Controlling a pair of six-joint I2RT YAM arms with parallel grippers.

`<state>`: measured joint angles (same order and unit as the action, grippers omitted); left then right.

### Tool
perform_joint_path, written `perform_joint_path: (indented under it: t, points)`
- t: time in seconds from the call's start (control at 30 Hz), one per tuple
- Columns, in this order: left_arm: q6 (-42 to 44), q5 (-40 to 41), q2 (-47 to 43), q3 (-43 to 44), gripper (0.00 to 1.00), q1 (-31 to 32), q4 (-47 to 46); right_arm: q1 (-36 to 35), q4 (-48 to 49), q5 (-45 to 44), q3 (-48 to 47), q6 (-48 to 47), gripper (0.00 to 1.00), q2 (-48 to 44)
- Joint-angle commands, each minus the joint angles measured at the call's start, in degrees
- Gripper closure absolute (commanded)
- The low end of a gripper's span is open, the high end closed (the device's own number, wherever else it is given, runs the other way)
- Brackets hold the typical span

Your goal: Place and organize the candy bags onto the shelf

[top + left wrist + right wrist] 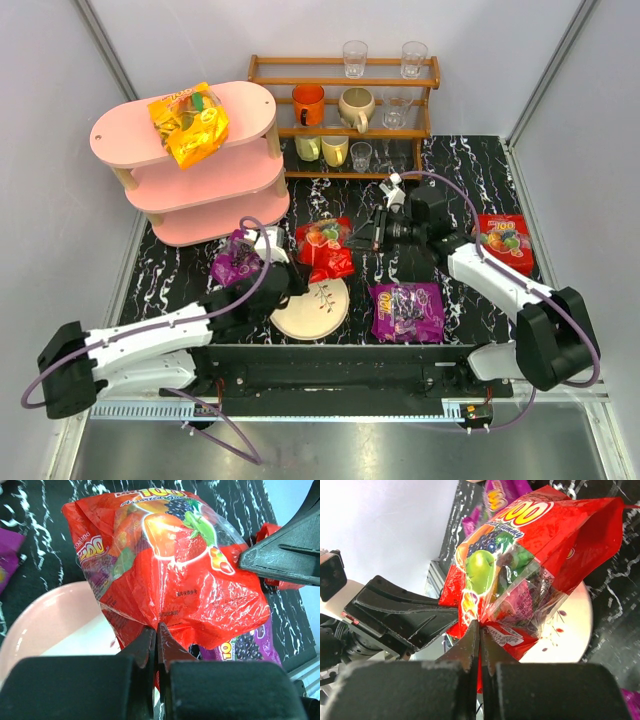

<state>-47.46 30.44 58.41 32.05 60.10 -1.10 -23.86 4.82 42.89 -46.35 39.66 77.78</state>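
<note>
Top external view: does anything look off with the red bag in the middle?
Yes. The left gripper and the right gripper are both shut on that one red bag. They pinch opposite edges, and it hangs crumpled between them. The orange-yellow bag also lies askew on the top board of the shelf.

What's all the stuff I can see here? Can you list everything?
shelf: one, pink, back left.
orange-yellow candy bag: one, on the shelf's top board.
middle red candy bag: one, centre, pinched by both grippers.
right red candy bag: one, table's right side.
left purple candy bag: one, in front of the shelf.
near purple candy bag: one, right of the plate.
plate: one, pink and cream, near middle.
rack: one, brown, back.
mugs: four, orange, cream, pale yellow, on the rack.
glasses: several, clear, on the rack.
table: one, black marbled.
left gripper: one, black, shut.
right gripper: one, black, shut.
</note>
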Motion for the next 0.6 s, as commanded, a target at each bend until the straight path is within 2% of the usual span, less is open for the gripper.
perform_joint_path:
  t: [0.0,0.2,0.4,0.57]
  points:
    - [5.71,7.61,-7.16,4.07,1.0,0.46,4.87,-4.26,-0.42,-2.72,-6.12,-0.99,1.0,-2.54]
    - [11.77,10.87,-17.17,6.44,1.0,0.46,10.24,-9.44,-1.48,-5.1,-15.5,-2.57,1.0,0.88]
    - [18.27,14.29,-21.14,11.27,1.0,0.46,14.72,-12.09,-1.3,-6.95,-23.94,-3.45,1.0,4.66]
    - [25.73,18.78,-22.55,13.74,1.0,0.2,14.03,-12.79,-1.22,-7.03,-30.63,-4.15,1.0,11.07]
